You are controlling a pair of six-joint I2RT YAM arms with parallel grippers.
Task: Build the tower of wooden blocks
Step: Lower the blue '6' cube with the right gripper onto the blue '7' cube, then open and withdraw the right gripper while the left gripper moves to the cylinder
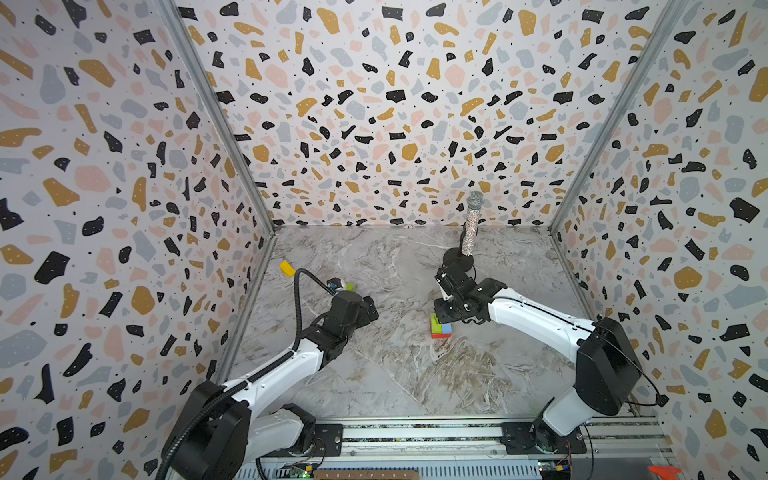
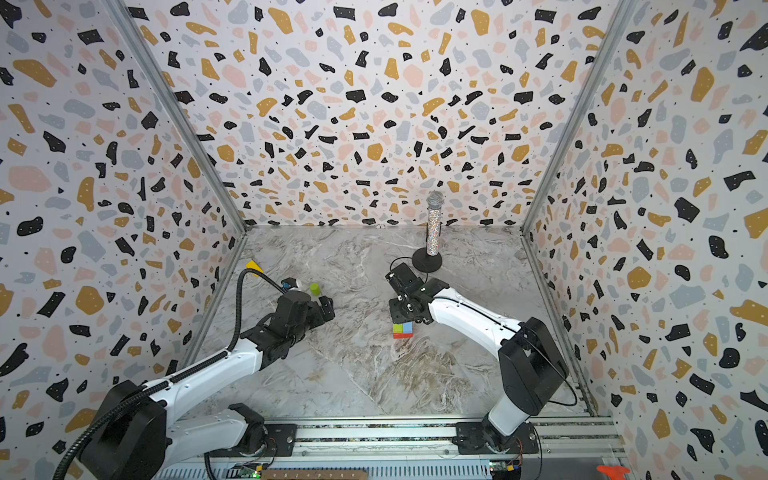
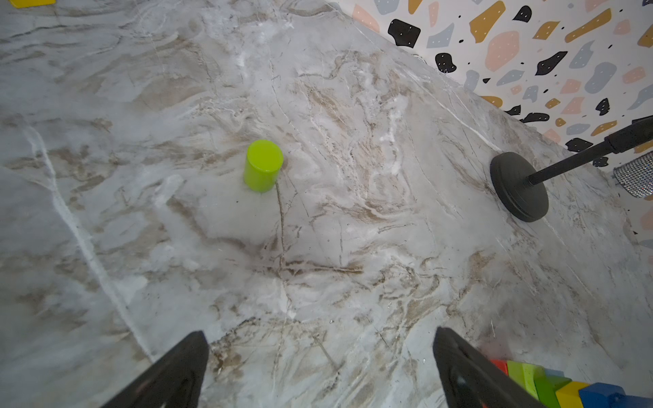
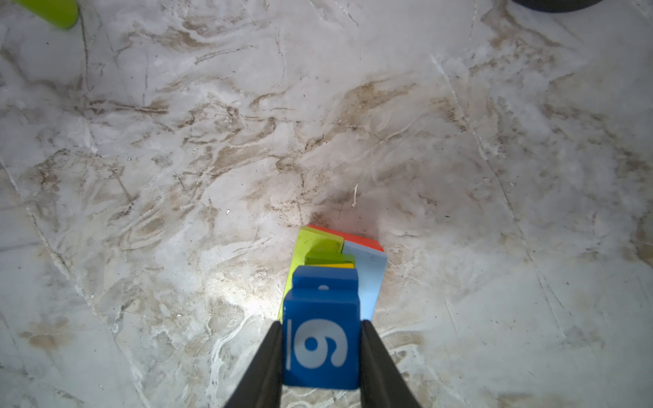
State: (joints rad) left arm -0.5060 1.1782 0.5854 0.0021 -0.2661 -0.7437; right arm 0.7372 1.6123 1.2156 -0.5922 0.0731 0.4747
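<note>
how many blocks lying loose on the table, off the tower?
2. A yellow block by the left wall; a lime cylinder upright ahead of the left fingers. Others may be hidden.

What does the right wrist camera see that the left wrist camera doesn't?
Only the right wrist view shows the right gripper shut on the dark blue block with a white 9, over the tower. Only the left wrist view shows the open left gripper, a yellow block at the picture's edge, the glittery microphone and the speckled wall. Both show the lime green cylinder, the tower, the microphone's black base and the marble table.
</note>
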